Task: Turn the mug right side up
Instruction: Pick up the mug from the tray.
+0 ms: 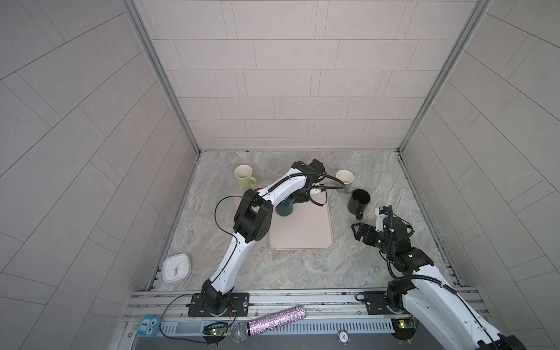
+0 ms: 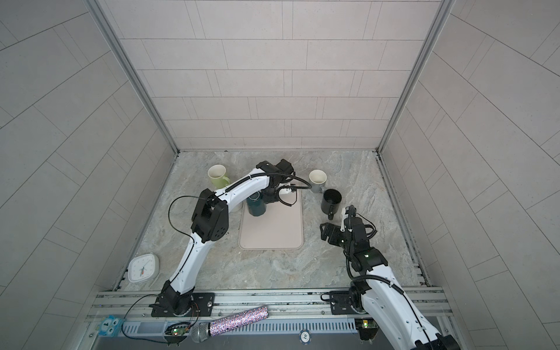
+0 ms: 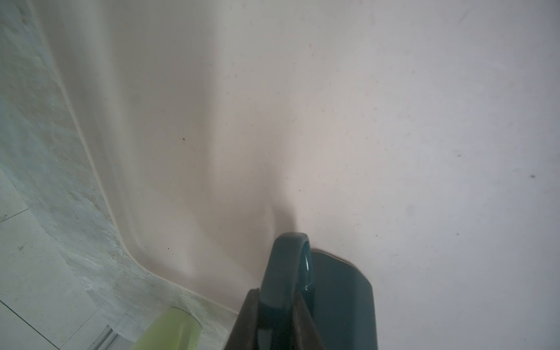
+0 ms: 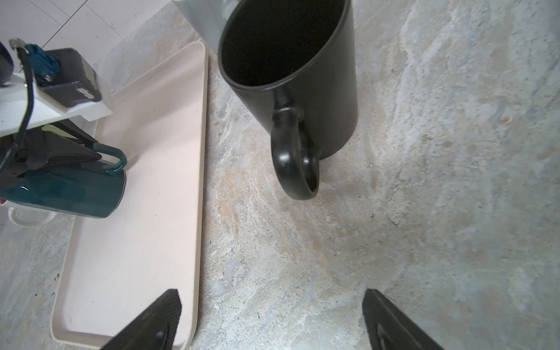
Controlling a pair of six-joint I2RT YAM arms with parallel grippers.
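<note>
Where the pink tray lies on the counter, the teal mug is kept at its far left corner, handle pinched by the left gripper. The black mug beside it is seen empty, the right gripper is held spread, and "10" is read on a chip.

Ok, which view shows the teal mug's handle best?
Left wrist: the handle fills the foreground, pinched by the left hand. Right wrist shows it small, side-on; in both top views the arm hides it.
</note>
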